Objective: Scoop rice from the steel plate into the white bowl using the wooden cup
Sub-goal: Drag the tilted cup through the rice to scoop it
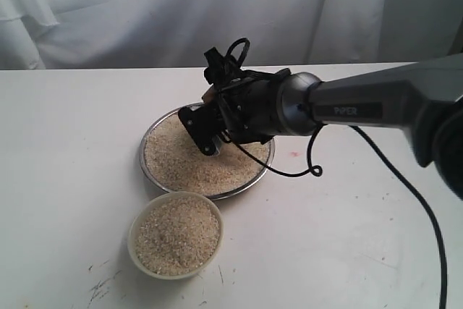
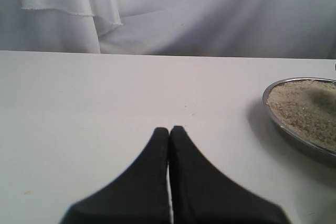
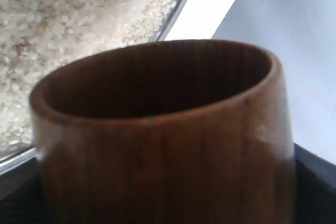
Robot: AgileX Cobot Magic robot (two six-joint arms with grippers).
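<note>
The steel plate (image 1: 149, 137) lies mid-table, spread with rice (image 1: 189, 166). My right gripper (image 1: 202, 128) hangs low over the plate's far side, shut on the wooden cup (image 3: 163, 145). The cup fills the right wrist view, its dark inside showing no rice, with the plate's rice (image 3: 63, 19) and rim (image 3: 177, 4) beyond its mouth. Only a brown sliver of the cup (image 1: 209, 95) shows in the exterior view. The white bowl (image 1: 134, 243), heaped with rice (image 1: 177, 233), stands just in front of the plate. My left gripper (image 2: 169, 129) is shut and empty above bare table, apart from the plate (image 2: 294, 134).
A black cable (image 1: 314, 171) loops from the right arm down onto the table to the right of the plate. White cloth (image 1: 145, 12) hangs behind the table's far edge. The left arm is outside the exterior view.
</note>
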